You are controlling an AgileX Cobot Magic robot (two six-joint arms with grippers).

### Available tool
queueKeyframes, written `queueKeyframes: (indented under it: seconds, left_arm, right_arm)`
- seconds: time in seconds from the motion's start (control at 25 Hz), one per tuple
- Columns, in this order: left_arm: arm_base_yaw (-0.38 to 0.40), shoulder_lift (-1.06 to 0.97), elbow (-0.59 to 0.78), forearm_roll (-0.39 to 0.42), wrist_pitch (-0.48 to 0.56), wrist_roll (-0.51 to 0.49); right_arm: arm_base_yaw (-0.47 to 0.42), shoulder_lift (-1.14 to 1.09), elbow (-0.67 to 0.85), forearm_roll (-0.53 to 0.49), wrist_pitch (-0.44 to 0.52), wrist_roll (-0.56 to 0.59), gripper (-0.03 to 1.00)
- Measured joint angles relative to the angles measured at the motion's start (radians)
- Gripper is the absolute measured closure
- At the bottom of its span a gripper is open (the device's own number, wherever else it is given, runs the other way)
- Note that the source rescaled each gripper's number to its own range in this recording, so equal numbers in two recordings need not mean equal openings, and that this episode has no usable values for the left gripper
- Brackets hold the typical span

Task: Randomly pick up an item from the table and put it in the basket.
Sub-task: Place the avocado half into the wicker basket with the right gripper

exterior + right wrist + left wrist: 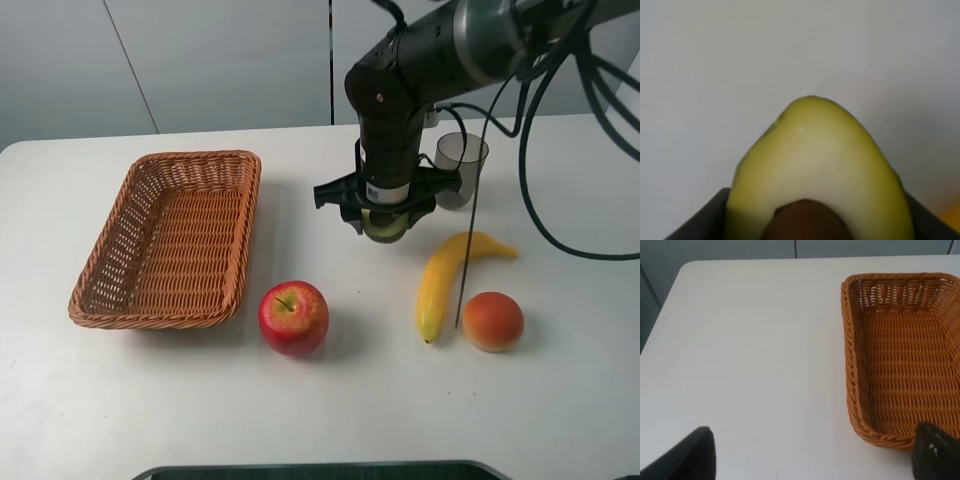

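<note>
Basket (160, 318) floor bare, right tool (385, 216) pinching avocado half (815, 165), left tool (812, 455) spread

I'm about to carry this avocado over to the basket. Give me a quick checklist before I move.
1. Avocado half gripped by right hand: ok, clamped.
2. Basket has room: ok, empty.
3. Route to basket: ok, apple lies nearer the front, seemingly off the line.
4. Height over basket rim: cannot tell.
5. Left hand clear of route: ok, open, not seen in the high view.
</note>
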Motion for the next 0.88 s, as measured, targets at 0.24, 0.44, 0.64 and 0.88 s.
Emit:
queueKeyframes:
  seconds: [0.24, 0.44, 0.64, 0.88]
  left_arm:
    - [0.000, 0.000, 0.000, 0.000, 0.000, 0.000]
    - [0.000, 0.000, 0.000, 0.000, 0.000, 0.000]
    - [0.000, 0.000, 0.000, 0.000, 0.000, 0.000]
    - [0.000, 0.000, 0.000, 0.000, 0.000, 0.000]
  right_arm:
    - [0.033, -0.074, -0.030, 0.033, 0.036, -0.026, 0.91]
    - [0.112, -0.062, -0.167, 0.048, 0.077, -0.049, 0.91]
    - [0.182, 0.018, -0.353, 0.050, 0.098, -0.066, 0.91]
    - [0.248, 0.135, -0.538, 0.071, 0.091, -0.099, 0.91]
